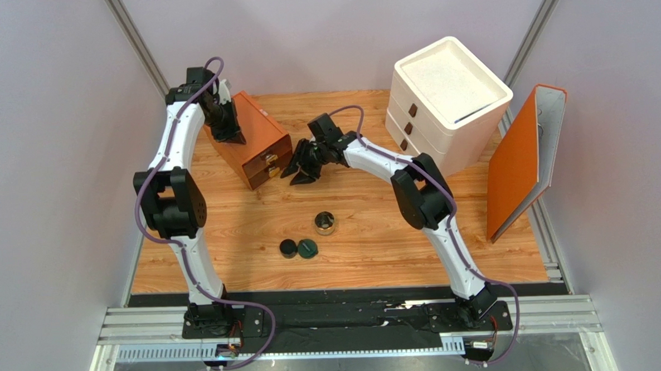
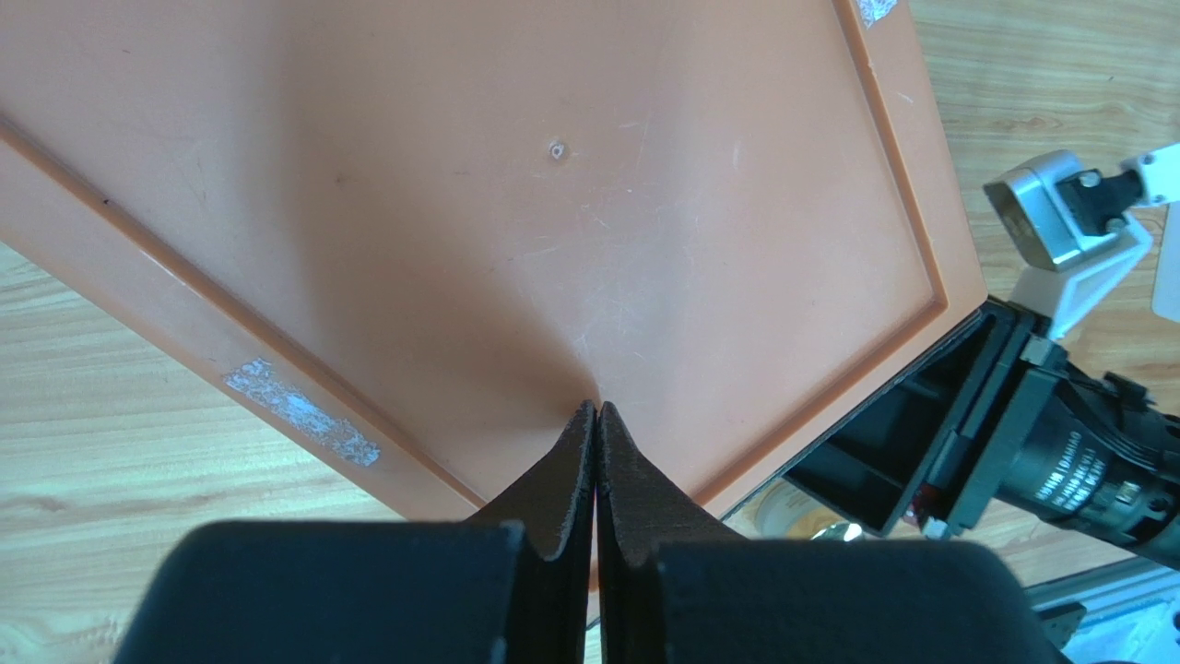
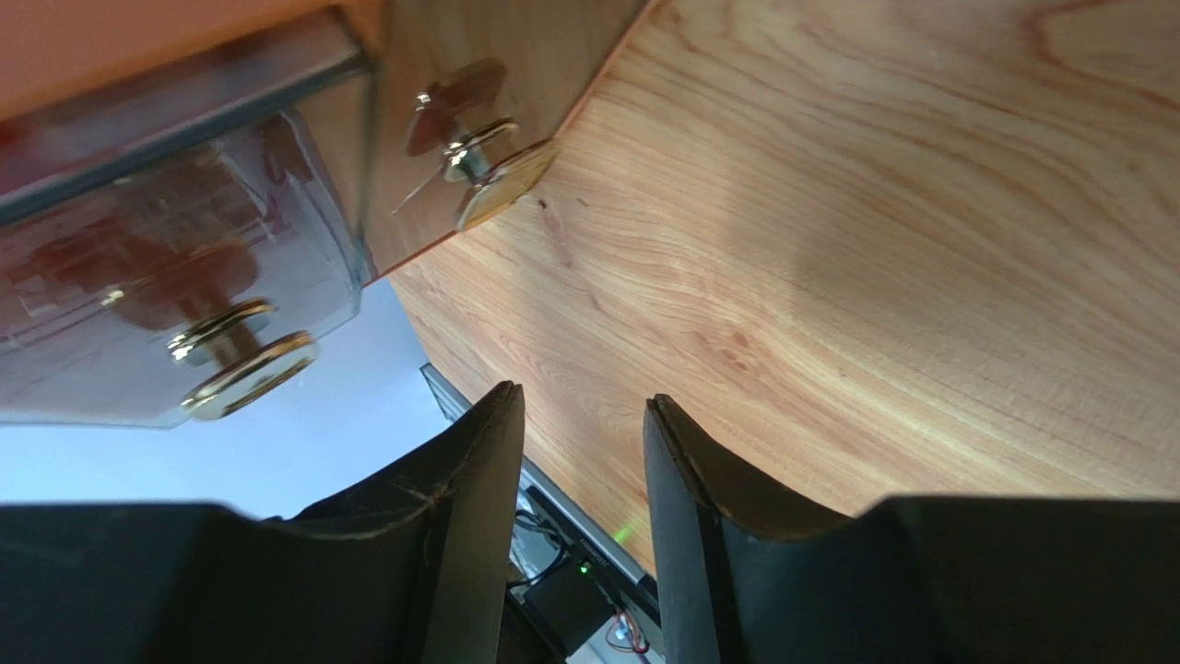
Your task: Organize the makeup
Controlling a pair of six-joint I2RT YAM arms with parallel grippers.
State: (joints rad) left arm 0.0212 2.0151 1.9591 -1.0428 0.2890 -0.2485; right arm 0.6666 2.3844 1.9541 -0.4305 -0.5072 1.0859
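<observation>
Makeup in sight: a gold-rimmed round jar (image 1: 325,223) stands upright mid-table. A flat round black compact (image 1: 289,247) and a flat round dark green compact (image 1: 308,248) lie side by side just nearer and left of it, touching or v. close. All three sit loose on the wooden table (image 1: 379,263), well apart from both grippers; nothing is held.

Right gripper (image 3: 582,404): fingers spread, nothing btwn them, poised just beside the drawer fronts of the orange drawer box (image 1: 252,143), near its small gold knobs (image 3: 485,155). Left gripper (image 2: 596,415): fingers pressed together, empty, tips down on the box's smooth orange top, prob. to steady it.

What could go wrong (my read):
- Knobs are small and shiny, so the right fingers may close beside one or slip off.
- An off-line pull could drag or twist the box, esp. if the left tips skid on the slick top.
- Compacts are thin and flat, so hard to pinch off the wood and likely to skid. Being so close, grabbing one may shove the other.
- The right arm reaching back toward the jar could clip it; it could tip or roll.

Hard to make out:
- No small bottles show on the table.
- A pale beige shape (image 2: 810,509) peeks out under the box edge in the left wrist view, too cut off to name.
- Drawer contents are a blur behind translucent fronts, and I can't tell how far either drawer is out.
- Insides of the white drawer unit (image 1: 447,97), far right, are hidden.
</observation>
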